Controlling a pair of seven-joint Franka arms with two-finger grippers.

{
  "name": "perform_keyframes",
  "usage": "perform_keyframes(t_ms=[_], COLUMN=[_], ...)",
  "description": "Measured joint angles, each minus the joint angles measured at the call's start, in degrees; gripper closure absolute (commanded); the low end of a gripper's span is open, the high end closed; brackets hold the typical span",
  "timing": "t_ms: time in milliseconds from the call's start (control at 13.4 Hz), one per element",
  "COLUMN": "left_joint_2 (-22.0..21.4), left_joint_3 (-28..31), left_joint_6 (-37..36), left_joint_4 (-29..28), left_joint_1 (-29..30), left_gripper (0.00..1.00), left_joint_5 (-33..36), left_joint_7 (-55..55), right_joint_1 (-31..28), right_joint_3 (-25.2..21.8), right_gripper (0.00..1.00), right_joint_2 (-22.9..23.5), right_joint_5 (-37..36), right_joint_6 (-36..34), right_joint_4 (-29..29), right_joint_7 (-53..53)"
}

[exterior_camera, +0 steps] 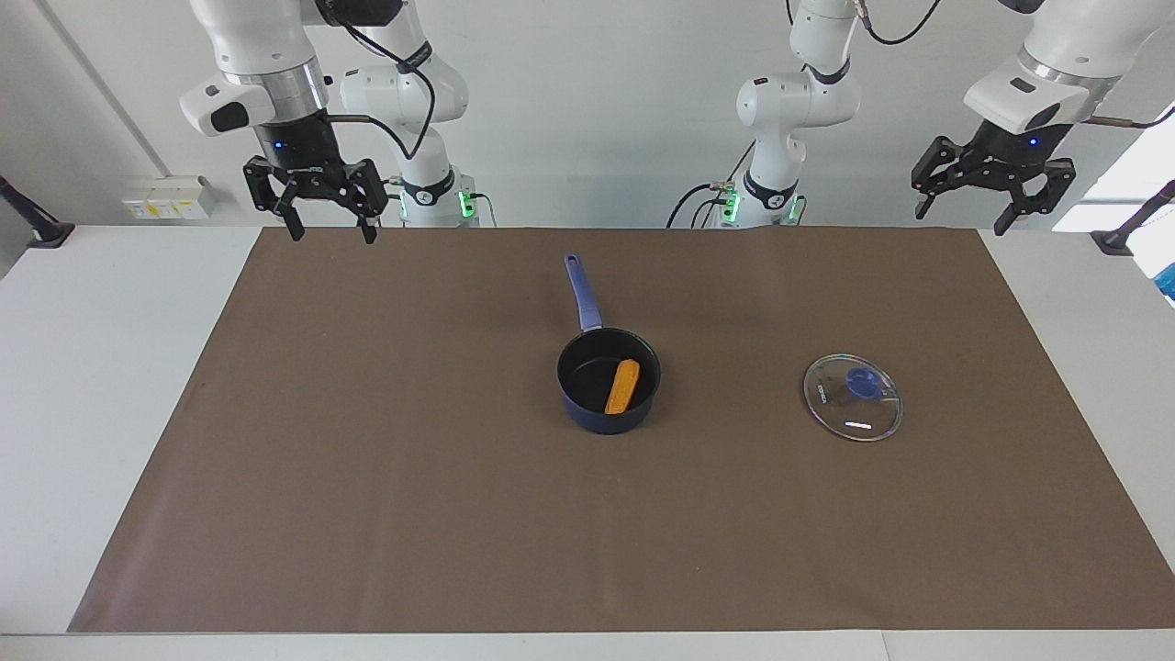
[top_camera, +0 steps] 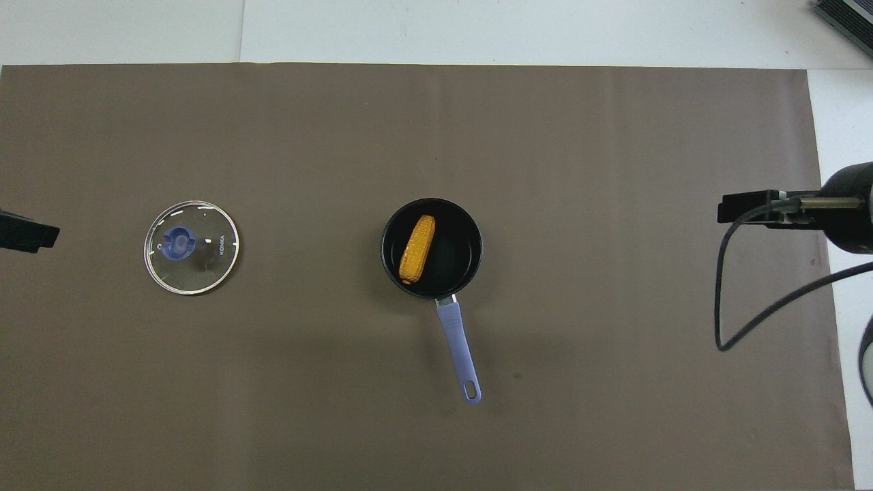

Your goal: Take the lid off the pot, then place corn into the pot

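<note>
The dark blue pot [exterior_camera: 597, 418] [top_camera: 455, 256] stands in the middle of the mat, its long handle pointing toward the robots. The yellow-orange corn [exterior_camera: 622, 386] [top_camera: 417, 249] lies inside it. The clear glass lid [exterior_camera: 853, 397] [top_camera: 191, 247] with its blue knob rests flat on the mat, beside the pot toward the left arm's end. My left gripper [exterior_camera: 958, 221] hangs open and empty, high over the mat's corner at that end. My right gripper [exterior_camera: 332, 235] is open and empty too, high over the mat's corner at the right arm's end.
A brown mat [exterior_camera: 367, 477] [top_camera: 614, 136] covers most of the white table [exterior_camera: 92, 386]. Black clamp mounts [exterior_camera: 37, 229] stand at both table ends near the robots' edge. In the overhead view the cabled right gripper and a dark part of the left gripper show at the edges.
</note>
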Motion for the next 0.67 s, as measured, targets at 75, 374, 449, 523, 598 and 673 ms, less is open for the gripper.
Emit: perform_keyframes(t_ms=[75, 374, 449, 523, 598, 673], left_joint_2=[0.0, 0.0, 0.0, 0.0, 0.0, 0.0], left_joint_3=[1.6, 7.4, 8.3, 8.8, 9.1, 9.1], left_joint_6=[-0.2, -0.7, -0.7, -0.7, -0.7, -0.7], left_joint_4=[0.1, 0.6, 0.6, 0.6, 0.6, 0.6], left_joint_1=[-1.9, -7.8, -8.4, -8.5, -8.5, -8.5], left_gripper=[0.0, 0.0, 0.0, 0.0, 0.0, 0.0], left_joint_5=[0.0, 0.0, -0.1, -0.2, -0.2, -0.3], left_joint_7=[-0.5, -0.9, -0.9, -0.9, -0.9, -1.0], right_joint_1=[-0.3, -1.4, -1.3, -1.3, -1.2, -1.2], right_joint_3=[-1.5, -5.4, -5.4, -5.3, -5.2, -5.2], right_gripper=[0.0, 0.0, 0.0, 0.0, 0.0, 0.0], right_joint_2=[0.0, 0.0, 0.0, 0.0, 0.0, 0.0], right_joint_5=[0.0, 0.0, 0.0, 0.0, 0.0, 0.0], right_joint_6=[-0.6, -3.2, -3.2, -3.3, -3.4, -3.5], right_joint_4=[0.2, 0.5, 0.5, 0.5, 0.5, 0.5], right_joint_7=[-3.0, -8.8, -8.8, -8.8, -8.8, -8.8])
